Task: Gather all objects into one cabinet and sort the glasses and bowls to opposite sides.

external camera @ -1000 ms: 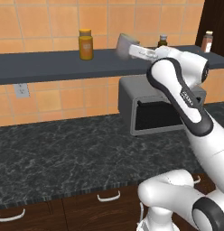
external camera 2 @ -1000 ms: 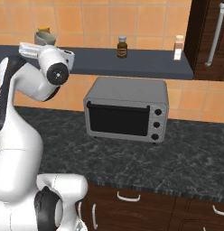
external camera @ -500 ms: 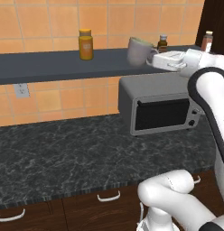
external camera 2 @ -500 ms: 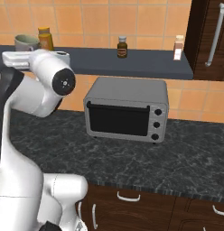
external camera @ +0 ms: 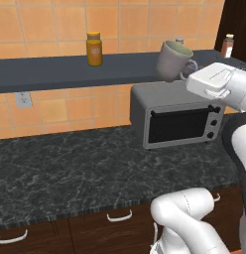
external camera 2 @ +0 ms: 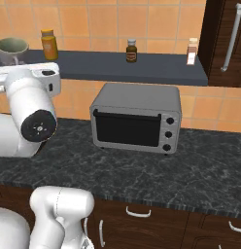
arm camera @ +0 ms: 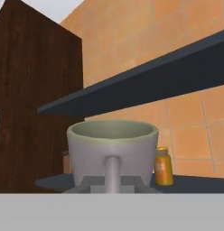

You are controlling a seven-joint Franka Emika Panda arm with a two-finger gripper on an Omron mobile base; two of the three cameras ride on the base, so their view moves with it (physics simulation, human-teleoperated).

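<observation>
Off-white mug: gripper is clamping its handle, carrying it upright beside the shelf; rigid, glossy, probably light, chippable, liable to swing.

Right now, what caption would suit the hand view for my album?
Off-white ceramic mug gripped by its handle, dark blue wall shelf overhead.

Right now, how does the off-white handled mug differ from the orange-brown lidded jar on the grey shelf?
The off-white handled mug is open-topped and wide; the orange-brown lidded jar is capped and narrower. The mug is held by its handle in the shut gripper, in front of the grey shelf; the jar stands upright on it. Both sit at about shelf height.
</observation>
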